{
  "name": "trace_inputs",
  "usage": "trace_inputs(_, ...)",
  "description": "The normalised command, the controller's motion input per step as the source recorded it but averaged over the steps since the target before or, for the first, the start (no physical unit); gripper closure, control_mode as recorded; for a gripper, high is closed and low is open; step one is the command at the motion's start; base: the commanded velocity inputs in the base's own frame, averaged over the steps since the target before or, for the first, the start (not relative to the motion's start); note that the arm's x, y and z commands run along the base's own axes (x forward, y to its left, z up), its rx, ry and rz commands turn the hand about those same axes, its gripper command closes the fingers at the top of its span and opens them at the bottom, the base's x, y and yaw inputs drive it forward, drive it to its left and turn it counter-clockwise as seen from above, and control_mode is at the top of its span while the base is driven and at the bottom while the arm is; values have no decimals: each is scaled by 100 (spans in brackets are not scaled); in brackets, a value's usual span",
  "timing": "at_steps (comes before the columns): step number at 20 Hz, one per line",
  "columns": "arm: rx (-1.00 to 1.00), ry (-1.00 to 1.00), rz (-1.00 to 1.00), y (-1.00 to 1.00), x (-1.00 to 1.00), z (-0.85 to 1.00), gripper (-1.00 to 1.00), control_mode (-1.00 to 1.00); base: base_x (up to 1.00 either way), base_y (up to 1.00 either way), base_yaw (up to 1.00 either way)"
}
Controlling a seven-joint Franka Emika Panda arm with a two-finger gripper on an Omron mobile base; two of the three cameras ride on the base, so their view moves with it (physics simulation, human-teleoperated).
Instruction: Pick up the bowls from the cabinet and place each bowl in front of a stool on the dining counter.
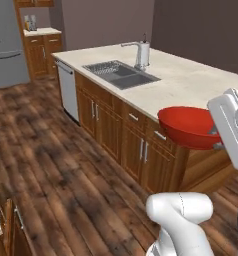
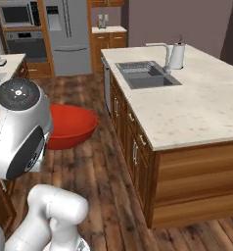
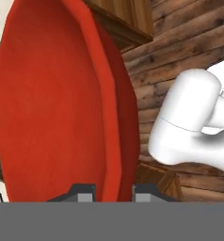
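The gripper (image 3: pixel 113 192) pinches the rim of the red bowl (image 1: pixel 188 126), with 1 dark fingertip on the inner face and the other on the outer wall, as the hand view shows. The bowl hangs in the air, clear of any surface, beside the near end of the dining counter (image 1: pixel 191 82) and roughly level with its top edge in the left base view. In the right base view the red bowl (image 2: pixel 69 126) shows above the wooden floor (image 2: pixel 96 162), partly behind the arm's white wrist, well to the side of the counter's drawer fronts. In the hand view the bowl fills the left of the frame, its matte inside facing the camera. The counter's beige stone top carries the inset grey sink (image 2: pixel 147 74) and the faucet (image 2: pixel 173 53) toward its far end. A steel fridge (image 2: pixel 65 34) stands against the back wall beyond the floor
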Motion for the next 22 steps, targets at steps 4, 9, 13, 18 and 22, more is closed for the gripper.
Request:
trace_inputs(4,0,0,0,0,0,0,100,100,5,-100,4)
trace_inputs(9,0,0,0,0,0,0,100,100,17,-100,0)
trace_inputs(13,0,0,0,0,0,0,100,100,24,-100,0)
trace_inputs(18,0,0,0,0,0,0,100,100,30,-100,0)
trace_inputs(22,0,0,0,0,0,0,100,100,42,-100,0)
